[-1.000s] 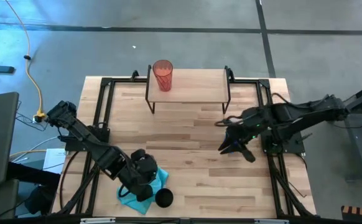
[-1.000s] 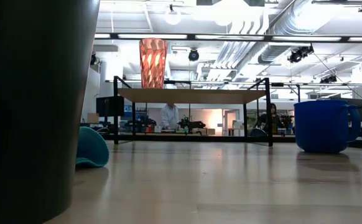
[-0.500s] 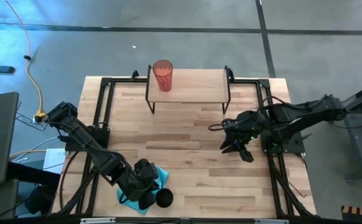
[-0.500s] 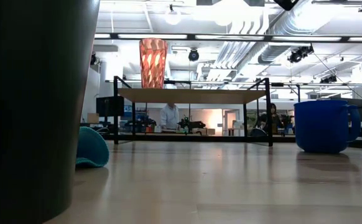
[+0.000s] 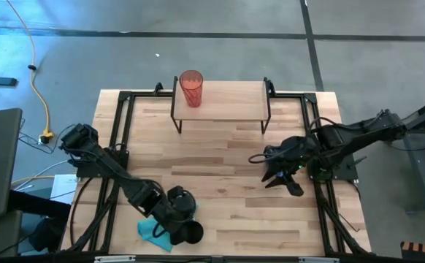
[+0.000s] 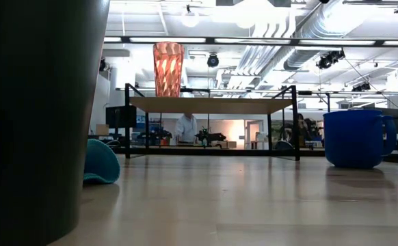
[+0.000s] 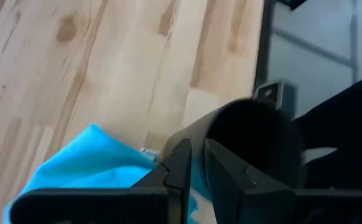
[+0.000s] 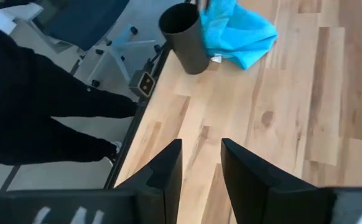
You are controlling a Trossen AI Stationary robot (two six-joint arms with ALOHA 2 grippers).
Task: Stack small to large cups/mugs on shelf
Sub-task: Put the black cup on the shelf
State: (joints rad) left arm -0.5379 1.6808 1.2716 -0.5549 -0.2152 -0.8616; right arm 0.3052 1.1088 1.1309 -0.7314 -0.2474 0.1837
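Left gripper [image 5: 183, 232] now closer over black cup [image 5: 192, 232] at table's near edge, fingers nearly closed at its rim, right gripper [image 5: 284, 181] parted, shifted slightly right, tumbler [image 5: 191, 88] unmoved on shelf [image 5: 231, 97]

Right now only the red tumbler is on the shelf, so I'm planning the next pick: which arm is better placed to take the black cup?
Left. The left gripper hangs right beside the black cup, over the teal cloth. The right gripper is across the table.
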